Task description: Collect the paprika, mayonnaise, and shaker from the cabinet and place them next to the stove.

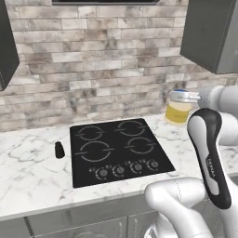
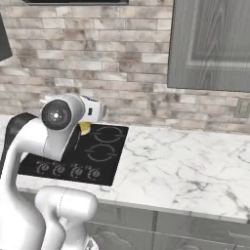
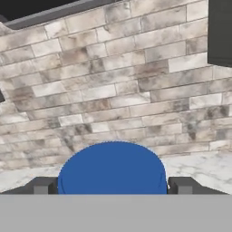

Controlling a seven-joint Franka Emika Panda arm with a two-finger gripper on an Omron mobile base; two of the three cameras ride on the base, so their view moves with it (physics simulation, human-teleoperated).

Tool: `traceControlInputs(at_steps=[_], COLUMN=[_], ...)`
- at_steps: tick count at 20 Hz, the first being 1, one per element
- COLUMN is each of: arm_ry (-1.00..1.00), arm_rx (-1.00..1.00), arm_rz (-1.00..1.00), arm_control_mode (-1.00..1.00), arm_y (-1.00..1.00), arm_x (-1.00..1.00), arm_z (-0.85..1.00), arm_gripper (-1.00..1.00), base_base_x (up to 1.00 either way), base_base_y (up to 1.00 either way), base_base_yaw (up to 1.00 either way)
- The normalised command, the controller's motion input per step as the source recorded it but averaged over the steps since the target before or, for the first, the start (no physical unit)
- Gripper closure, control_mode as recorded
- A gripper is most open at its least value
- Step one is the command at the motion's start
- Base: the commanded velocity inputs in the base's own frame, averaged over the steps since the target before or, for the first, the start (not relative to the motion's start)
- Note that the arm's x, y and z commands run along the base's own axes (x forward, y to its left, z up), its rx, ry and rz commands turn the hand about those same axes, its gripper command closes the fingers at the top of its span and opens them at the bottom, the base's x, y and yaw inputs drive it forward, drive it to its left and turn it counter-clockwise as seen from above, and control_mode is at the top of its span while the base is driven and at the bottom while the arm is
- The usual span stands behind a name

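While the shaker (image 1: 59,149) is seen standing on the marble counter (image 1: 28,172) just left of the stove (image 1: 118,151), the mayonnaise (image 1: 178,108) is placed right of it, gripped at its blue lid (image 3: 112,168) by the gripper (image 3: 113,186).

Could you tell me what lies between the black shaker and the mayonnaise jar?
In the left base view, the stove lies between the shaker and the mayonnaise.

We see a glossy white arm (image 1: 186,204) of rounded segments, with a black band down its forearm (faint lettering, unreadable) and dark square fingertips (image 3: 43,186).
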Motion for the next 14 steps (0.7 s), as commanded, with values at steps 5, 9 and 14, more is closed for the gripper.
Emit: traceControlInputs(at_steps=[5,9,14], arm_ry=[0.00,-0.01,0.00], arm_rx=[-0.01,-0.05,-0.08], arm_rz=[0.00,0.01,0.09], arm_control_mode=[-1.00,-1.00,-1.00], arm_y=[-0.58,-0.52,-0.27], arm_x=[0.25,0.46,0.65], arm_z=[-0.61,-0.85,-0.62], arm_gripper=[1.00,1.00,1.00], base_base_x=[0.00,0.00,0.00], base_base_y=[0.00,0.00,0.00], base_base_yaw=[0.00,0.00,0.00])
